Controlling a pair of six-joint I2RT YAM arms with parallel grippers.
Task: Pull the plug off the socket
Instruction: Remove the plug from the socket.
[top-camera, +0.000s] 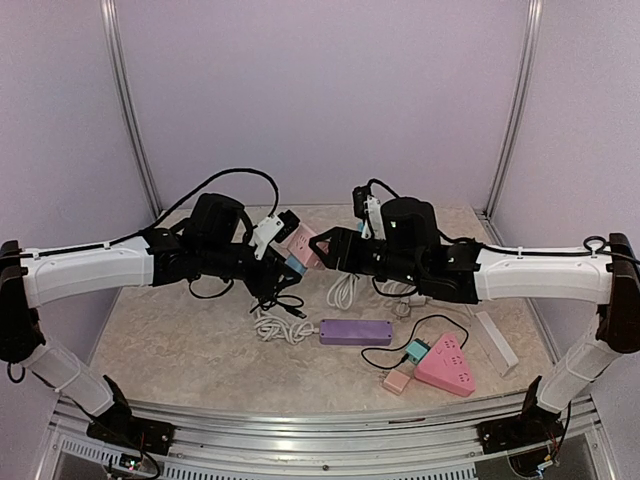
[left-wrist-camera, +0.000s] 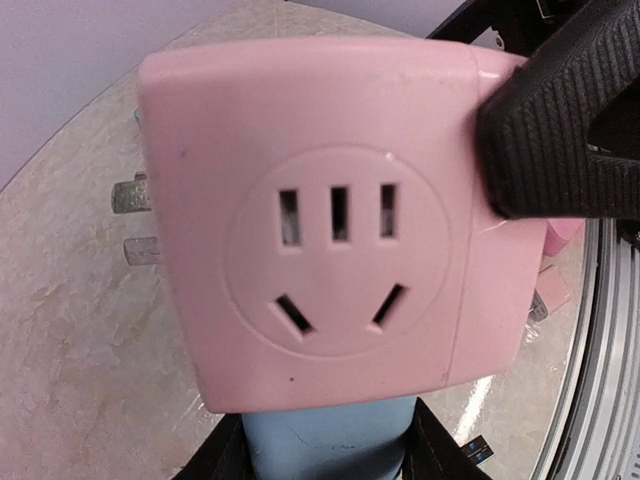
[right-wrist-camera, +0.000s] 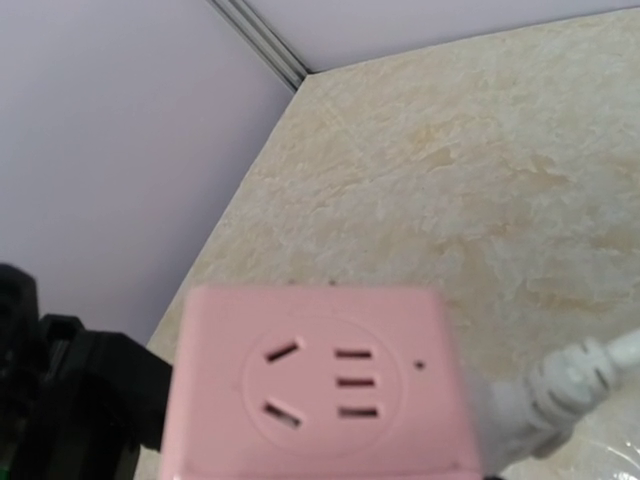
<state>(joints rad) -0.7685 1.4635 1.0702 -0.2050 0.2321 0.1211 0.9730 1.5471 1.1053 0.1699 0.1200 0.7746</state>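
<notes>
Both grippers meet above the table's middle around a pink cube socket (top-camera: 304, 243). A light blue plug (top-camera: 296, 264) is pushed into the cube's near side. My left gripper (top-camera: 291, 266) is shut on that plug. In the left wrist view the blue plug (left-wrist-camera: 330, 440) sits between black fingers (left-wrist-camera: 215, 455) under the pink socket (left-wrist-camera: 330, 250). My right gripper (top-camera: 322, 248) is shut on the cube, and its ribbed finger (left-wrist-camera: 560, 130) presses the cube's right side. In the right wrist view the pink socket (right-wrist-camera: 320, 390) covers the jaws.
On the table lie a purple power strip (top-camera: 356, 331), a pink triangular socket (top-camera: 445, 362) with a teal plug (top-camera: 417, 349), a small pink block (top-camera: 398, 381), coiled white cables (top-camera: 280, 325) and a white bar (top-camera: 497, 340). Walls enclose three sides.
</notes>
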